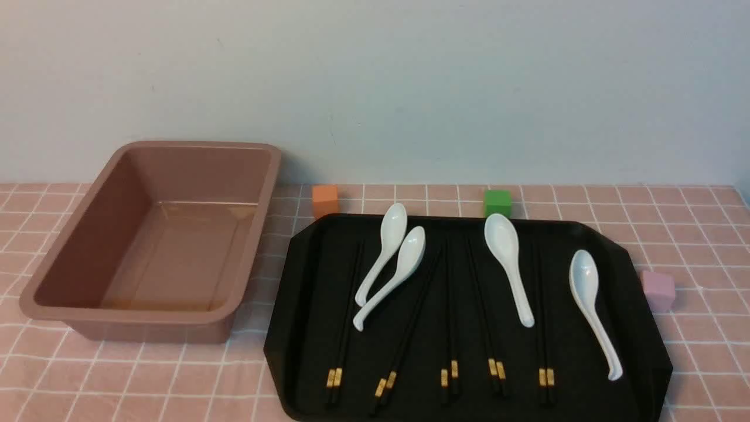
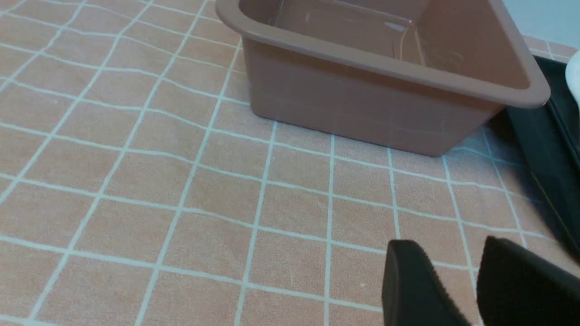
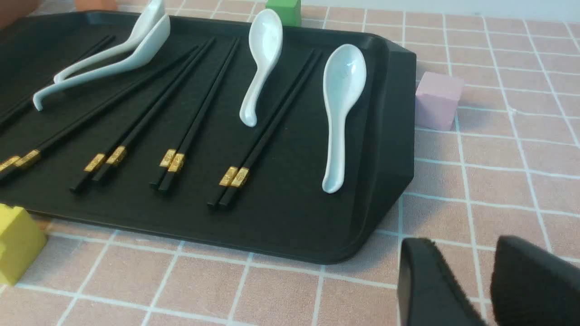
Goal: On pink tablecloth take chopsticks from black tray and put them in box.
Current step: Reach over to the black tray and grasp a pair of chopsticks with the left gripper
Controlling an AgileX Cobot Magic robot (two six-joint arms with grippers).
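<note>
Several pairs of black chopsticks [image 1: 448, 305] with gold bands lie lengthwise in the black tray [image 1: 281, 351] on the pink tablecloth [image 1: 146, 381]. The brownish-pink box [image 1: 258, 234] stands empty to the tray's left. Neither gripper shows in the front view. In the left wrist view my left gripper [image 2: 451, 246] is open and empty above the cloth [image 2: 181, 203], near the box [image 2: 353, 108] and the tray's edge [image 2: 543, 149]. In the right wrist view my right gripper [image 3: 464, 244] is open and empty above the cloth beside the tray's near right corner [image 3: 290, 217], short of the chopsticks [image 3: 267, 131].
Several white ceramic spoons [image 1: 510, 269] lie in the tray among the chopsticks, two of them across the leftmost pairs. An orange cube [image 1: 325, 201] and a green cube [image 1: 497, 203] stand behind the tray, a pink cube [image 1: 657, 290] at its right, a yellow cube [image 3: 16, 242] at its front.
</note>
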